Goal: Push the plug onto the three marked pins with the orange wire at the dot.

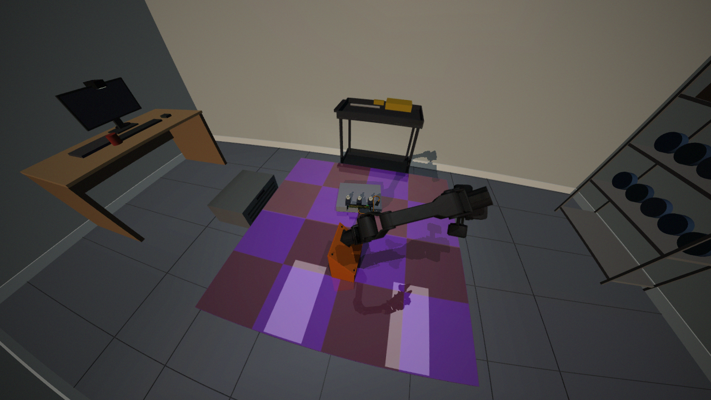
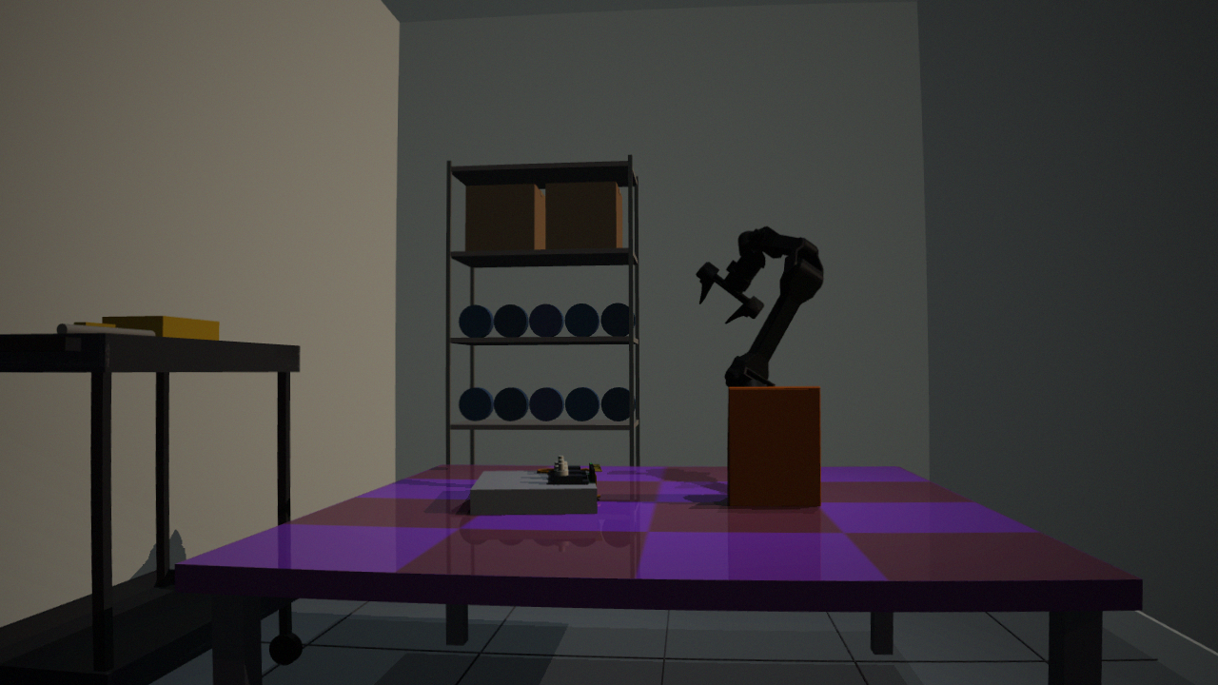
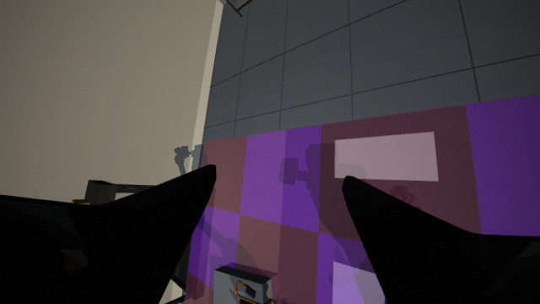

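A grey block (image 1: pixel 360 188) (image 2: pixel 532 500) (image 3: pixel 224 287) lies on the checkered table. On its near part stand three small dark servos with white tops, the rightmost servo (image 1: pixel 370 200) beside an orange wire loop. A row of pins (image 1: pixel 355 206) runs along the near side. In the wrist view, a dark piece (image 3: pixel 251 290) sits by the orange wire; whether it is the plug is too small to tell. The coloured band and dot cannot be made out. My gripper (image 2: pixel 714 312) (image 3: pixel 280 176) is open and empty, high above the table, to the right of the block in the top view.
The arm's orange base (image 1: pixel 343 263) (image 2: pixel 773 447) stands on the table (image 1: pixel 270 231) (image 2: pixel 766 554), on the near side of the block. A black cart (image 1: pixel 379 118) (image 2: pixel 204 356) with yellow boxes is behind the table. A grey cabinet (image 1: pixel 233 196) is at the left.
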Robot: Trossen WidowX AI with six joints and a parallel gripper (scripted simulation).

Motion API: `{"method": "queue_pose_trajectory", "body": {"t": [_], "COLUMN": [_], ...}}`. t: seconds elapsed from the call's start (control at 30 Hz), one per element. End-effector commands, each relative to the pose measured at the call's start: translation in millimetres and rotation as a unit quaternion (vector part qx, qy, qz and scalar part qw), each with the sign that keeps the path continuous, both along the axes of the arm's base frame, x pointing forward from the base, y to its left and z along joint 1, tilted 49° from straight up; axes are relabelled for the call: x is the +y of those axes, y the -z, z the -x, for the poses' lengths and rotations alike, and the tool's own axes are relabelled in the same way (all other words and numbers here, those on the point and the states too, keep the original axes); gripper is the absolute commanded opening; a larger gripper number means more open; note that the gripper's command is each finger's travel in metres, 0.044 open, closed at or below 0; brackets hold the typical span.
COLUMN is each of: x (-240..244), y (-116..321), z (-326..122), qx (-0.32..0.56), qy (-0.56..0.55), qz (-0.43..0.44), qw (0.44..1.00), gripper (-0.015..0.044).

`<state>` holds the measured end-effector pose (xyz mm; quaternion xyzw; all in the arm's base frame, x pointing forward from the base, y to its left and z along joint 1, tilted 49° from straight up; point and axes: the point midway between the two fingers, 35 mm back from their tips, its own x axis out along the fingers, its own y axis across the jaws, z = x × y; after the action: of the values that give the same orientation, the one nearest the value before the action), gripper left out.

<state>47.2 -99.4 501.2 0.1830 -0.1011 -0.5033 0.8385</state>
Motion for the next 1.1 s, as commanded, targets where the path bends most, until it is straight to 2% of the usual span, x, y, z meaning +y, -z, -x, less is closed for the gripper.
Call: {"method": "queue_pose_trajectory", "body": {"t": [0.0,0.33,1.07], "x": [-0.5,-15.6,-29.6], "y": [0.1,5.4,43.3], "z": [-0.7,-27.9,-136.7], "qx": [0.000,0.016,0.055], "qy": [-0.001,-0.049,-0.217], "qz": [0.000,0.013,0.067], "qw": [1.000,0.999,0.972], "gripper": [0.0374,0.0115,0.0115]}}
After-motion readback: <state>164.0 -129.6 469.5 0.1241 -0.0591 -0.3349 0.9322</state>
